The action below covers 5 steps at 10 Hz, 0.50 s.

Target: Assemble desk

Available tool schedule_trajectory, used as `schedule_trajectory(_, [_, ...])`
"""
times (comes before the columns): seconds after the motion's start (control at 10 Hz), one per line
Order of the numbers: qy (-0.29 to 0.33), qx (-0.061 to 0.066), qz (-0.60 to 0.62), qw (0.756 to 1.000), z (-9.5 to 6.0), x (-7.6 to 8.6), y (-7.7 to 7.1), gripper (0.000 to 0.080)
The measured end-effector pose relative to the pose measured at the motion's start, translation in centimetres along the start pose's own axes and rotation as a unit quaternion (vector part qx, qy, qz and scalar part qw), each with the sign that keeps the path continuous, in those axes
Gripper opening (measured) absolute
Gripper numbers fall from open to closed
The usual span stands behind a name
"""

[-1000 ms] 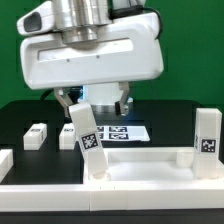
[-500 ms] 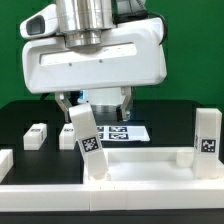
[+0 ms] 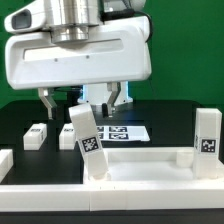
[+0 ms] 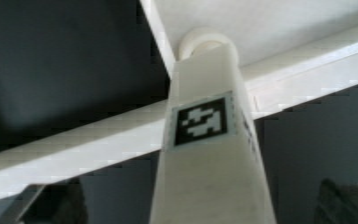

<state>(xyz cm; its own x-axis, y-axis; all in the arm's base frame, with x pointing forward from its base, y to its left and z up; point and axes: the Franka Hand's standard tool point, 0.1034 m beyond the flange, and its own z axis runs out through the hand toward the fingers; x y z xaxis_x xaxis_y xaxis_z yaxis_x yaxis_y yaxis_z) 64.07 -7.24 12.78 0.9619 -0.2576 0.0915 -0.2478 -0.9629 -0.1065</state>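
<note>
Gripper (image 3: 82,98) spread and empty, poised over the tilted leg post (image 3: 86,140) standing at a corner of the desk slab (image 3: 150,162) on the worktop (image 3: 170,112). Could topple or jam it if pressed down off-axis. Counted: 1 slab, seemingly 4 leg posts (image 3: 207,135), 1 partly hidden.

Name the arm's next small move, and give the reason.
Probably lower the end effector straight down over the tilted leg post: its fingers are open, about level with the post's top, and the wrist view shows the post centred between them.
</note>
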Motion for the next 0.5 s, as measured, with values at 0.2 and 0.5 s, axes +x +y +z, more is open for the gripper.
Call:
schedule_trajectory(0.2, [-0.004,-0.003,-0.076,0.997,0.02,-0.07,-0.36,0.0649])
schedule_trajectory(0.5, [-0.004,-0.005,-0.123,0.992,0.06,-0.09,-0.14,0.0649])
